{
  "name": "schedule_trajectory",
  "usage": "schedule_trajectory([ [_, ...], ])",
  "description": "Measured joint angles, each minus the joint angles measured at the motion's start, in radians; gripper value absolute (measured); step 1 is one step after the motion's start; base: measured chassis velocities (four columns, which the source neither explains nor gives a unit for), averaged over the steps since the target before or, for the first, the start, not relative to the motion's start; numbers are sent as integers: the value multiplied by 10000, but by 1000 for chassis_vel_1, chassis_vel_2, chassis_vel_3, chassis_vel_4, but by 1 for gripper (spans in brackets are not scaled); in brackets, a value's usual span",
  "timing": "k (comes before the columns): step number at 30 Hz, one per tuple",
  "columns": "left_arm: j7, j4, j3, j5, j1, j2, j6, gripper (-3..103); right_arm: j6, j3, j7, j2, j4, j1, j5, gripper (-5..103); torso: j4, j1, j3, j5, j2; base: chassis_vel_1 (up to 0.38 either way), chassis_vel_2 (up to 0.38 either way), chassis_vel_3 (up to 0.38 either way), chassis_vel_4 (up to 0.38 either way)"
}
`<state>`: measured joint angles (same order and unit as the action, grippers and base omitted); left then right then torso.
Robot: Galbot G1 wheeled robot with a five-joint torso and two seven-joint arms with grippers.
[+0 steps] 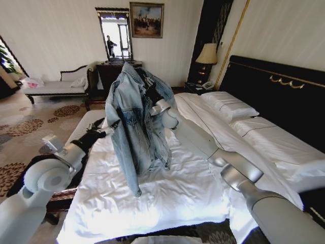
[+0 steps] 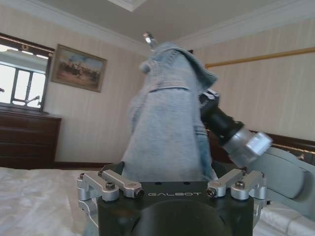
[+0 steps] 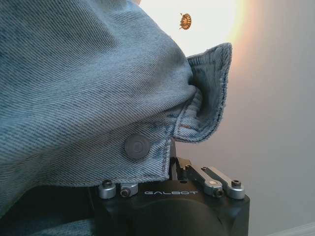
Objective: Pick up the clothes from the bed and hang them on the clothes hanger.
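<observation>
Draping jacket [image 1: 136,119] over clothes hanger

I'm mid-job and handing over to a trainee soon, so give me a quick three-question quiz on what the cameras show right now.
1. True or false: the denim jacket lies flat on the bed.
2. Fill in: the jacket hangs by its collar from the ___ pincer.
3. The left pincer is: A) low beside the jacket's sleeve, B) on a pillow, C) at the headboard.

Key: 1 false, it is lifted upright with only its lower end on the sheet; 2 right; 3 A.
</observation>
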<state>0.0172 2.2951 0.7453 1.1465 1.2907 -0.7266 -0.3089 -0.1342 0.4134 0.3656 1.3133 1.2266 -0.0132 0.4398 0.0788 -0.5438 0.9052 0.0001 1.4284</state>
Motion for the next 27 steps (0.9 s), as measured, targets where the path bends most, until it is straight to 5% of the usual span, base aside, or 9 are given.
schedule_trajectory([
  [14, -120, -1090, -1007, -177, -1038, -67, 41, 99, -69, -7, 54, 23, 36, 56, -101, 22, 1, 0, 0, 0, 0, 0, 0, 0, 0],
  [23, -431, -1235, -1341, -475, -1196, -131, 207, 68, -94, -6, 137, 197, -143, 181, -113, 22, 1, 1, -1, -1, 0, 0, 0, 0, 0],
  [27, -628, -1075, -1213, -576, -911, -175, 242, 45, -98, -7, 192, 318, -327, 202, -88, 22, 1, 0, 0, -1, 0, 0, 0, 0, 0],
])
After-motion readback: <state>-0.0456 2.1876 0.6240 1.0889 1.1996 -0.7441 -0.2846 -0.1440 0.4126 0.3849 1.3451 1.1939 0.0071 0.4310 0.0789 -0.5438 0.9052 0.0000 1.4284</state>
